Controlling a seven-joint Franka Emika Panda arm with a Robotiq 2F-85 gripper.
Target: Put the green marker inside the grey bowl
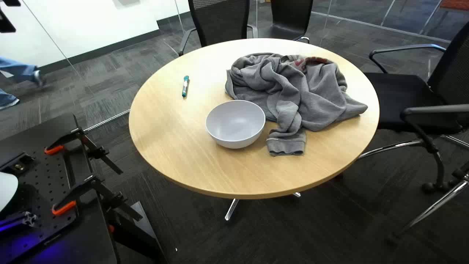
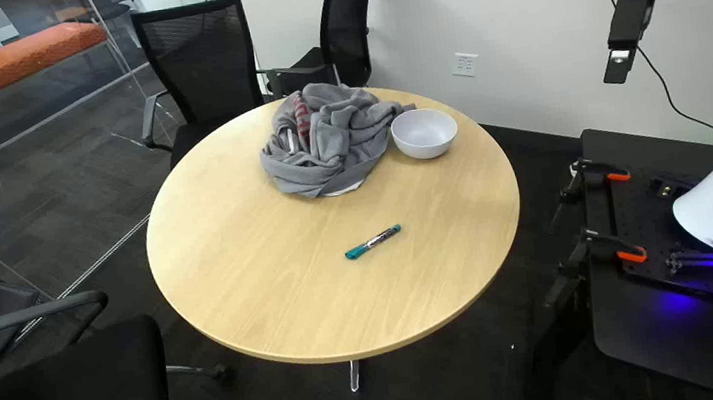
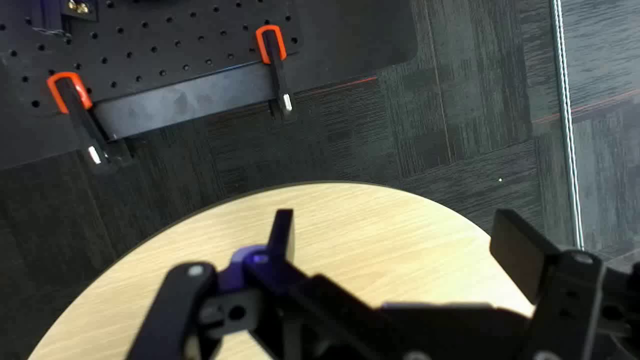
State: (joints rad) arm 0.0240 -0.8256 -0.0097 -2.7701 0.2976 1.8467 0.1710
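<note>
The green marker, teal with a white label, lies flat on the round wooden table in both exterior views. The grey bowl is upright on the same table in both exterior views; its inside looks empty. My gripper is open in the wrist view, with nothing between its fingers. In an exterior view the gripper hangs high, beyond the table edge on the robot's side, well away from the marker and bowl. Neither marker nor bowl can be made out in the wrist view.
A crumpled grey sweater lies against or close beside the bowl, one sleeve stretched next to it. The round table has black chairs around it. The black robot stand carries orange-tipped clamps. A person's legs show.
</note>
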